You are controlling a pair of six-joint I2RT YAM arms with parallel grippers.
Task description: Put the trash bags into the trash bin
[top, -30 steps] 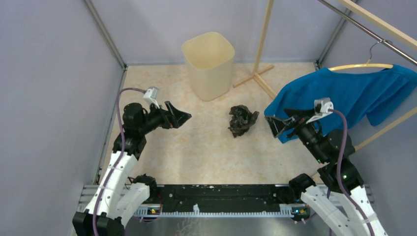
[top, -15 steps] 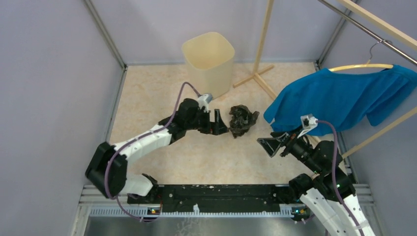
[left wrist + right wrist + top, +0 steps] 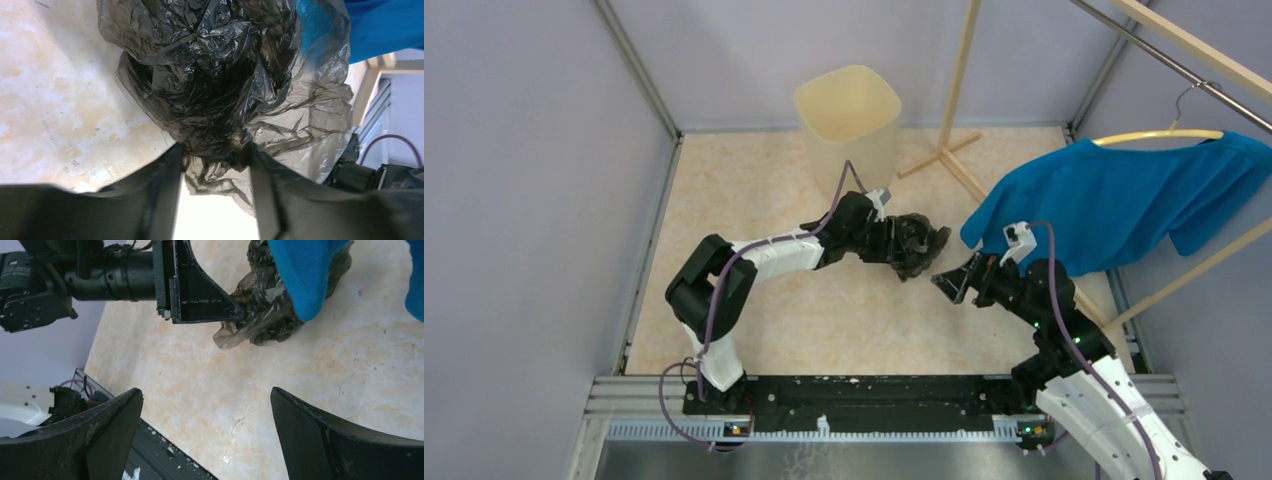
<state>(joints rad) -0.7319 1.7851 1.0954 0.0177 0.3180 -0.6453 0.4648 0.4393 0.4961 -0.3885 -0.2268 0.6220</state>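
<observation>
speckled beige tabletop [image 3: 754, 180]: crumpled dark grey plastic bag [image 3: 916, 243]; left gripper [image 3: 215, 150] parted astride its edge, right gripper [image 3: 206, 392] agape; shallow bite may slip.

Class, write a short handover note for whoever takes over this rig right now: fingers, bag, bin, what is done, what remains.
Left gripper: open, fingers straddling the near edge of the trash bag; no firm grip shown.
Right gripper: open, empty, hovering near the bag on its right side.
Bag: crumpled on the table, beside the hanging blue garment.
Trash bin: upright at the far side; the bag is not in it.
Done: the left arm is at the bag.
Left: close on it, lift, carry it over the bin, release.
</observation>
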